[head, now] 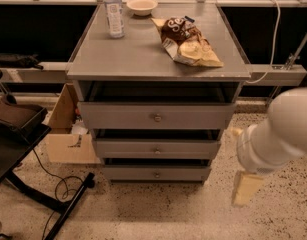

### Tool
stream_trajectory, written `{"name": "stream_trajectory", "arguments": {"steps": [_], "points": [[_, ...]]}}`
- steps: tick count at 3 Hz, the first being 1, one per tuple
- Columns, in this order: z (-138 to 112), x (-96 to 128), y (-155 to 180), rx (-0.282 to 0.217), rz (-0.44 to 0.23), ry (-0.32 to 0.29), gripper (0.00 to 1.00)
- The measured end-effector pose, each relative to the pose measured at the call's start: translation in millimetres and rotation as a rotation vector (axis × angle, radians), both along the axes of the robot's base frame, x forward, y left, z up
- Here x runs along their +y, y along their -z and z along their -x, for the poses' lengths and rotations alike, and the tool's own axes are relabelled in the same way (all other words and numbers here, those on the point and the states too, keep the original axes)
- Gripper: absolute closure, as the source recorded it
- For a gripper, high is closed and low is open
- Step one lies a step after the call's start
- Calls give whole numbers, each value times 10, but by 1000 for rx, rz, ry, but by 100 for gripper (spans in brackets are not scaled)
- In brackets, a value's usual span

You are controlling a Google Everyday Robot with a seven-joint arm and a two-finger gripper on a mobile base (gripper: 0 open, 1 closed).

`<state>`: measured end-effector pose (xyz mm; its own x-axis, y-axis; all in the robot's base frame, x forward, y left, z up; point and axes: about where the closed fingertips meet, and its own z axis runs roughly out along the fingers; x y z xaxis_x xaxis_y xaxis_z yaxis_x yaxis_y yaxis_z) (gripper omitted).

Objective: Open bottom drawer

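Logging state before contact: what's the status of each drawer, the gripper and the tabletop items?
bottom drawer: shut, untouched.
middle drawer: shut.
top drawer: shut.
gripper: low, right of the cabinet, clear of the drawers.
water bottle: upright.
bowl: upright.
chip bag: lying flat.

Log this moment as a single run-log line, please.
stage: pre-contact | gripper: low, right of cabinet, touching nothing | bottom drawer: shut, knob untouched
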<state>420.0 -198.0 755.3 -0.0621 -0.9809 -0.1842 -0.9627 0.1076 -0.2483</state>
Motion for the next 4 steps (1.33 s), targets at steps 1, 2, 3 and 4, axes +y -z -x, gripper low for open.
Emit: {"name": "stream_trajectory", "arguments": {"steps": [1,2,3,4], "points": [[-34,-30,1187,103,66,-25,0],[-56,-183,1904,177,93,0,0],[-27,-196,2015,196,92,0,0],[-15,-149,2069,194,108,-9,0]]}}
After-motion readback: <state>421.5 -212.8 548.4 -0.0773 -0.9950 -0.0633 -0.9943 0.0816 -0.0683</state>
